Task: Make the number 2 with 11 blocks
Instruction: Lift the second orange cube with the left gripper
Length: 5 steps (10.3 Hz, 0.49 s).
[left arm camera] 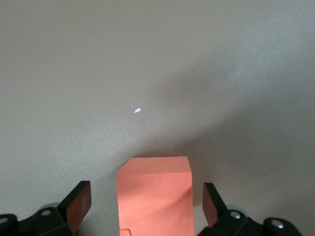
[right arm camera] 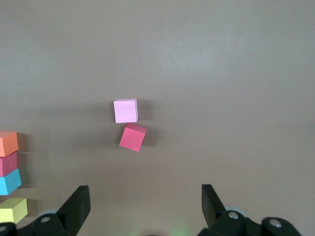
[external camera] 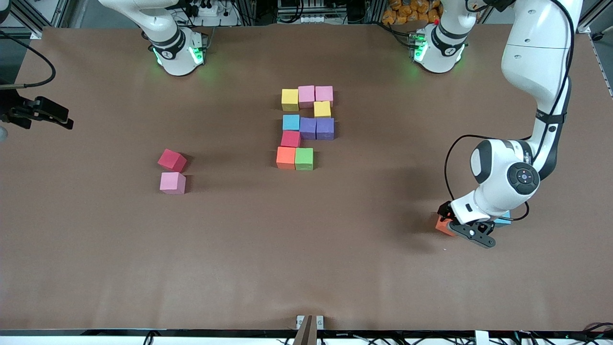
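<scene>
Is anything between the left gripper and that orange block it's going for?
Nothing visible. The left gripper is open with the orange block already between its fingers, a gap on each side. A light blue block sits beside it, mostly hidden under the arm.

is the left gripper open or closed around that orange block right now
Open. In the left wrist view the left gripper straddles the orange block, with a visible gap between each finger and the block's sides.
</scene>
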{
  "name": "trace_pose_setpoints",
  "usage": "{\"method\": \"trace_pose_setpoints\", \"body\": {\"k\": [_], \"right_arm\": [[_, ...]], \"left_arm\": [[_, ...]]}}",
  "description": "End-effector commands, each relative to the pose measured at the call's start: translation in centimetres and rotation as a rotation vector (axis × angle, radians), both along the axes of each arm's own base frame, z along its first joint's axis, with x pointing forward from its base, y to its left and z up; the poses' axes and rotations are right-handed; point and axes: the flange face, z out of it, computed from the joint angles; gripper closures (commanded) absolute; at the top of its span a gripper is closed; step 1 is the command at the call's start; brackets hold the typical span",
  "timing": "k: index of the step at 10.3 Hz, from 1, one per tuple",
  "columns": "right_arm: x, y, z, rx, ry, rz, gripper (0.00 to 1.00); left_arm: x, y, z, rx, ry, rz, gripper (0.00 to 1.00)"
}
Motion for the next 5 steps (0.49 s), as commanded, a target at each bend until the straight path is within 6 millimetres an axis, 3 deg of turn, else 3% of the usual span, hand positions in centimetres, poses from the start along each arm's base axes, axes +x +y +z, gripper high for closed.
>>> {"method": "trace_pose_setpoints", "body": {"k": [1, 3, 5], "right_arm": [[0.4, 0.4, 0.6, 0.011, -0.007, -0.012, 0.00], [0.9, 0.9, -0.1, 0.061, -0.003, -0.022, 0.00], [0.3, 2.3, 0.1, 0.056, 0.031, -0.067, 0.00]], "left_arm": [[-0.1, -0.1, -0.4, 0.010, -0.004, 0.016, 0.00], [-0.5, -0.2, -1.0, 0.015, 0.009, -0.003, 0.00], [-0.8, -0.3, -1.6, 0.017, 0.022, -0.008, 0.00]]}}
